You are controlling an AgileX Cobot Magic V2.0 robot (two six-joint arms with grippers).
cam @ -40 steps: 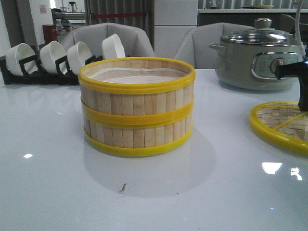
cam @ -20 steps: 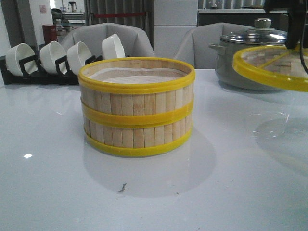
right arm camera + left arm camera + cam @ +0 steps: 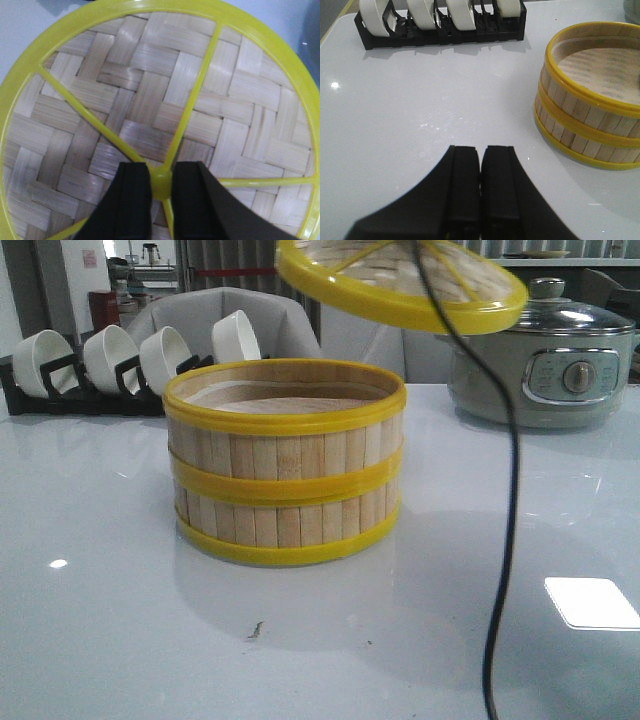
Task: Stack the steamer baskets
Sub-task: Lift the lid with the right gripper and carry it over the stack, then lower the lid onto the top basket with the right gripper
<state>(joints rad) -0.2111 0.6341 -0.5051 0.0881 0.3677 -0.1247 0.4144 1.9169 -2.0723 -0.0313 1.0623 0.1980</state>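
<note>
Front view: no writing legible; lid [image 3: 400,285] gripped by right gripper [image 3: 161,186] above stacked steamer baskets [image 3: 285,460]; left gripper [image 3: 480,165] pressed closed, empty

So the two baskets [image 3: 285,460] sit stacked one on the other, roughly mid-table [image 3: 100,620]. The lid [image 3: 400,282] is up in the air, above and a bit right of the stack, tilted, not touching it. The right hand [image 3: 161,186] has it by the hub, fingers either side. A cable [image 3: 505,500] hangs down in front, right of the baskets. Bowl rack [image 3: 110,365] is at the back left, behind the stack. Pot [image 3: 545,360] is back right, behind the lid. Left hand [image 3: 480,195] is well up over the table, left of the stack and well apart from it, fingers pressed together.
</note>
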